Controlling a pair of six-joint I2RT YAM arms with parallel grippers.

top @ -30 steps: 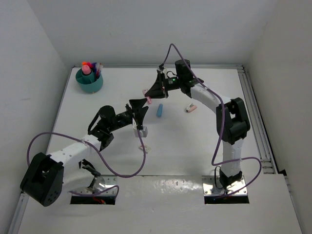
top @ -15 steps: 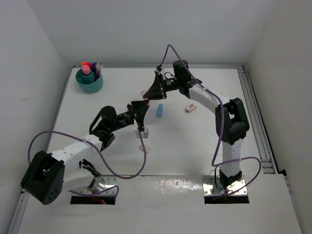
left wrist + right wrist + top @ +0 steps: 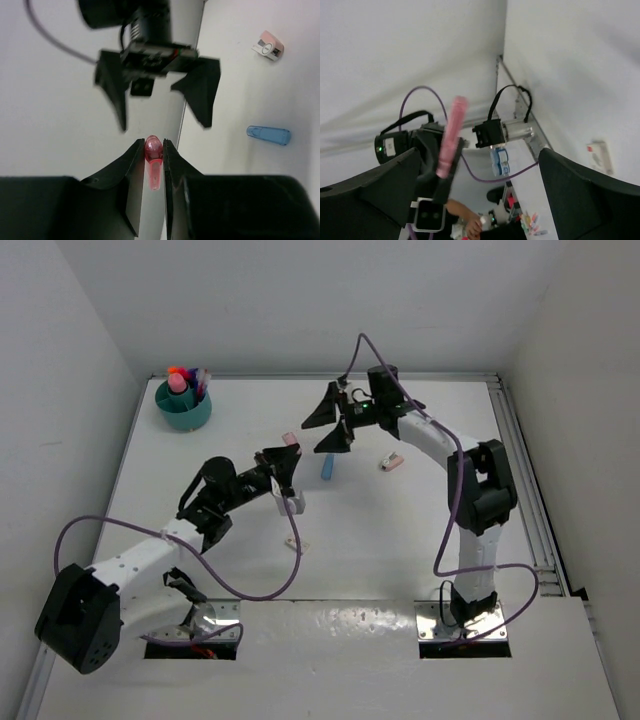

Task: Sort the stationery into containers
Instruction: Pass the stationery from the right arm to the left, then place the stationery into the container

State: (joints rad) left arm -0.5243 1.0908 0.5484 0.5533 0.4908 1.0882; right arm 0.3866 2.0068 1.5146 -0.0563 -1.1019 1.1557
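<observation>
At the near side of the table (image 3: 400,530), a small pale item (image 3: 294,543) lies by the left arm; it is too small to identify. Beyond it, the left pincer (image 3: 152,150) is closed narrow on the pink tube (image 3: 451,135), gripping it near one end, with most of its length projecting past the fingertips and clear of the table. Directly opposite, the right pincer (image 3: 311,436) stands wide, its fingers drawn back from the tube and touching nothing.

A blue cap-like piece (image 3: 327,468) and a pink-and-white eraser (image 3: 391,462) lie just beyond, apart from each other. The teal cup (image 3: 183,408) sits in the far left corner, with several items already standing in it.

The step in hand appears to be carrying the tube to the cup. Recommended procedure:

1. Confirm the grip is firm before moving; a grip near the end allows the tube to pivot.
2. Draw the tube straight away from the right fingers.
3. Approach the cup from above, clear of the items standing in it.
4. Open only once the lower end is inside the rim.
</observation>
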